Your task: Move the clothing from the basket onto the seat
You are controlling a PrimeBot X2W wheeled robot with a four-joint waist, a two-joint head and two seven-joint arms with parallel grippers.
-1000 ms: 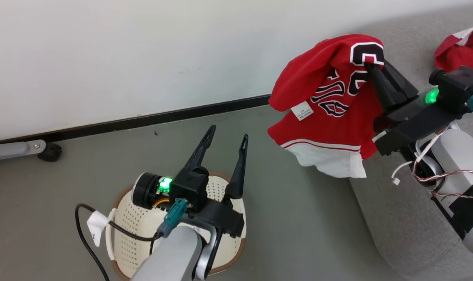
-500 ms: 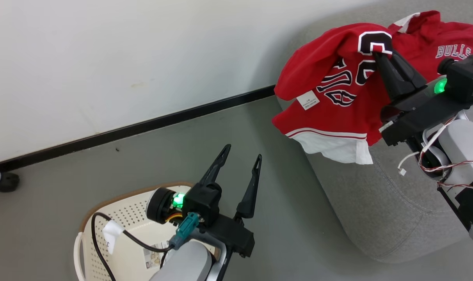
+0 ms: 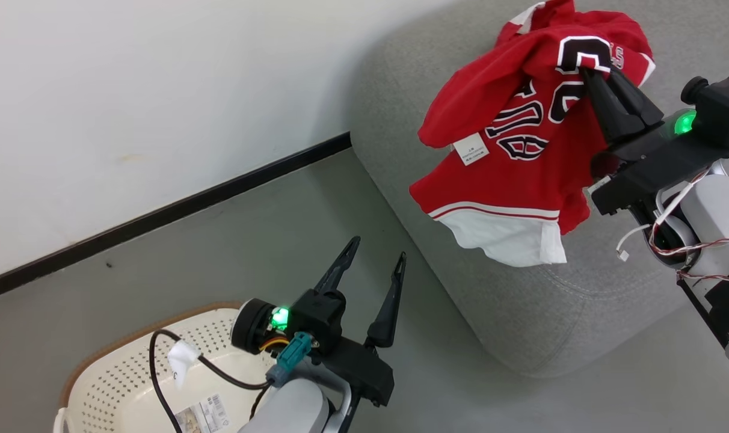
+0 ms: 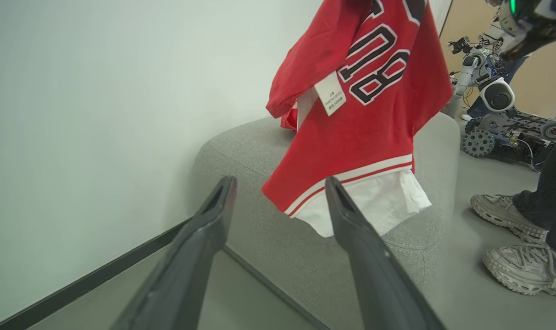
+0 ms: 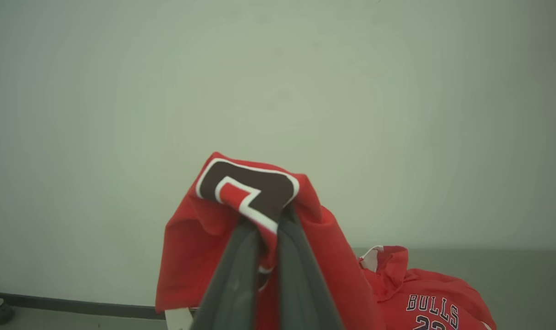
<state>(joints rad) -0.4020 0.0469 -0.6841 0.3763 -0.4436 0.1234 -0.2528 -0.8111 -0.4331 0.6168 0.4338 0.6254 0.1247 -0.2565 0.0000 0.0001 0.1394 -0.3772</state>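
Head view: right tool (image 3: pixel 584 72) pinches the clothing (image 3: pixel 497 174), hanging vertically, hem down, over the seat (image 3: pixel 521 325); left tool (image 3: pixel 379 249) gapes empty.

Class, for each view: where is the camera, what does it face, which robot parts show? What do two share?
Head view: head-mounted, facing down at cream perforated basket, grey fabric seat; left gripper, right gripper show.
Left wrist view: along its open fingers toward seat.
Right wrist view: along fingers gripping red jersey, facing wall.
All share the jersey.
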